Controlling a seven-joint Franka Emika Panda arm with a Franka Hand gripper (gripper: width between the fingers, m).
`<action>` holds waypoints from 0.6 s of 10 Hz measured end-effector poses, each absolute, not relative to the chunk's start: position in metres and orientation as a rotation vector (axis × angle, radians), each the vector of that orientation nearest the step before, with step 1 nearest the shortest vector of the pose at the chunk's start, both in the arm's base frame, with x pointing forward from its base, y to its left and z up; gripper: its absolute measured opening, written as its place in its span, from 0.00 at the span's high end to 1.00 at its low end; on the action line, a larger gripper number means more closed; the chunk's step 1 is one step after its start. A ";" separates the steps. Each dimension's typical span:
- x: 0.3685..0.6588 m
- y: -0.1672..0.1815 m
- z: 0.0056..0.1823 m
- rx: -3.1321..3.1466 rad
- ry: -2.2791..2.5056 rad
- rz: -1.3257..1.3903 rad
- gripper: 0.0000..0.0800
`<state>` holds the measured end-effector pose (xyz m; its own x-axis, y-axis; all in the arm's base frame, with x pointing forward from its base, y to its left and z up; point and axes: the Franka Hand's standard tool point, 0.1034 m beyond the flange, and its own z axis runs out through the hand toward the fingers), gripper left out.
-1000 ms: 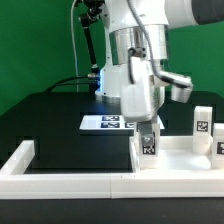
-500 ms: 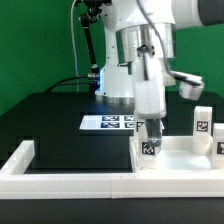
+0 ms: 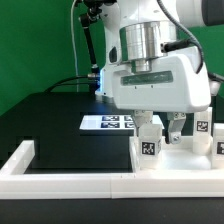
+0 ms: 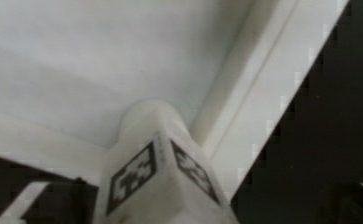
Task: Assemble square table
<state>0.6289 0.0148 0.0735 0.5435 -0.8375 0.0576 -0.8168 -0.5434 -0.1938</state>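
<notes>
The exterior view takes in the whole black bench (image 3: 55, 115), the marker board (image 3: 105, 122) at mid-bench and the long white border wall (image 3: 70, 181) along the front; the wrist view closes in on a single leg block (image 4: 160, 165) alone, its two tagged faces meeting at a corner above the pale slab surface. The square table slab (image 3: 185, 158) lies at the exterior view's right, against the wall. One white leg block (image 3: 149, 143) stands upright on its near corner, with others (image 3: 201, 124) further right. The hand (image 3: 161, 125) hangs directly above that block, fingers spread wide, gripping nothing.
</notes>
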 end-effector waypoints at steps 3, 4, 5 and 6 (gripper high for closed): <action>0.631 0.017 0.073 -2.959 0.791 -0.277 0.19; 0.631 0.018 0.073 -2.967 0.787 -0.283 0.19; 0.631 0.017 0.073 -2.955 0.826 -0.281 0.25; 0.631 0.017 0.073 -2.949 0.846 -0.280 0.25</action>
<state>0.6312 0.0168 0.0729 0.8329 -0.5307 0.1573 -0.5196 -0.8475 -0.1084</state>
